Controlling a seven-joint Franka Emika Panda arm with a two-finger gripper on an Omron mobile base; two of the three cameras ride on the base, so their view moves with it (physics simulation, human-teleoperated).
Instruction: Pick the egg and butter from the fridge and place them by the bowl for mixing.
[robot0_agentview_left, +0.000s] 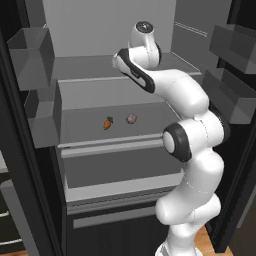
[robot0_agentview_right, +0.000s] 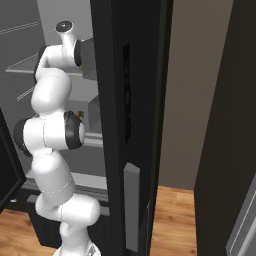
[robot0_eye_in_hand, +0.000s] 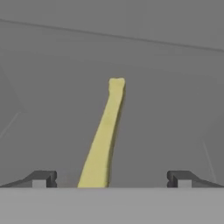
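Observation:
The fridge (robot0_agentview_left: 100, 25) stands open with my arm reaching onto its upper shelf. The butter (robot0_eye_in_hand: 105, 131), a long yellow stick, lies on that grey shelf and runs away from the hand. Its near end sits between my fingertips (robot0_eye_in_hand: 43, 178), closer to the left one. My gripper (robot0_eye_in_hand: 111, 178) is open, with the tips wide apart and nothing gripped. The egg (robot0_agentview_left: 131, 119), a small mottled pale ball, rests on the middle shelf below the arm. The bowl is out of view.
An orange carrot (robot0_agentview_left: 108, 123) lies just left of the egg. Grey door bins (robot0_agentview_left: 30, 45) hang on the left and further bins (robot0_agentview_left: 235, 45) on the right. Drawers (robot0_agentview_left: 120, 170) sit below the shelves. The black fridge frame (robot0_agentview_right: 107, 100) stands right of the arm.

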